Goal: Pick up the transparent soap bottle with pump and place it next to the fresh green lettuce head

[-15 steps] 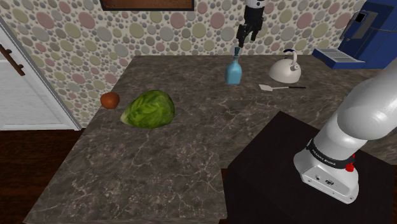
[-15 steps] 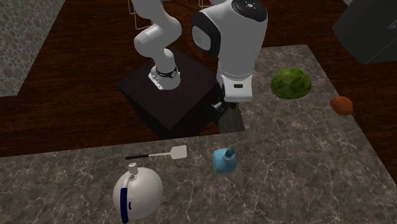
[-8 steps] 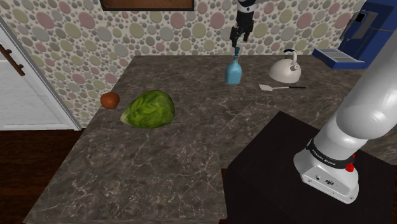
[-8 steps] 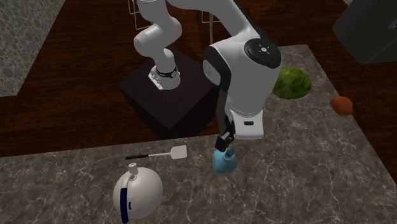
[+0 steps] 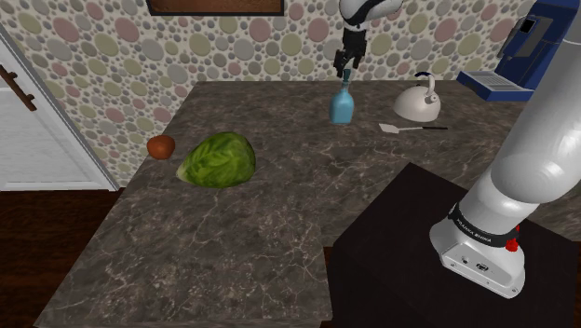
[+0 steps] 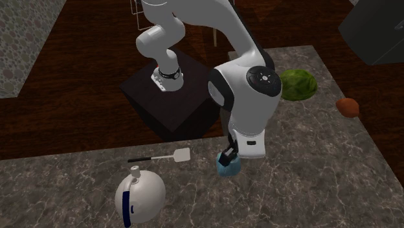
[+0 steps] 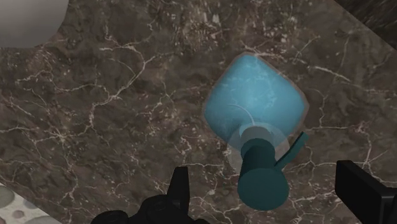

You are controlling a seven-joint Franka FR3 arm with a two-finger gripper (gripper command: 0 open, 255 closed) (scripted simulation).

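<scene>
While the gripper hangs just above the blue soap bottle, fingers are spread w/ pump between them, untouched. Bottle stands upright on counter nr wall, well apart from lettuce.

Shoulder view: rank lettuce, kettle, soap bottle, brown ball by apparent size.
1. lettuce
2. kettle, though it sits farther back
3. soap bottle
4. brown ball

Blue bottle is standing on dark marbled counter. Gripper is hanging over it, fingers apart, flanking the teal pump without touching.
</scene>
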